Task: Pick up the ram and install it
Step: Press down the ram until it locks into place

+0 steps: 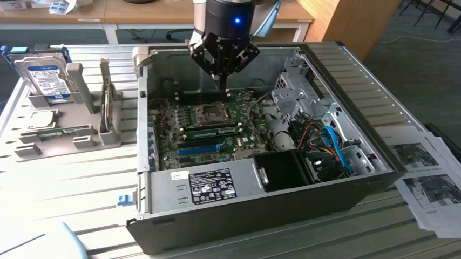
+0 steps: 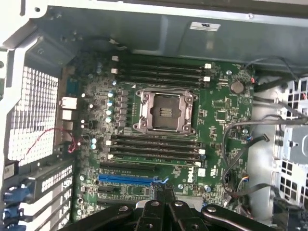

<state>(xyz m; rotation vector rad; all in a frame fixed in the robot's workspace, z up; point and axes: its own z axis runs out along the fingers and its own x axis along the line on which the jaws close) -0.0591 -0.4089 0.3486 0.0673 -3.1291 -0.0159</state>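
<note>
Below my gripper (image 1: 222, 85), toward the power-supply side of the case (image 1: 238, 216), the ram (image 1: 214, 131) seems to stand in a motherboard (image 1: 169, 137) slot. My gripper is closed tight, holding nothing. I judge the installing mostly done; full seating I cannot confirm.

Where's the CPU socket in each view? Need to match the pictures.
Exterior view: the CPU socket is inside the open case, toward the exterior view's left, between two banks of memory slots.
Wrist view: the CPU socket sits mid-board, between the same two banks.
Shared landmark: the blue expansion slot.
</note>
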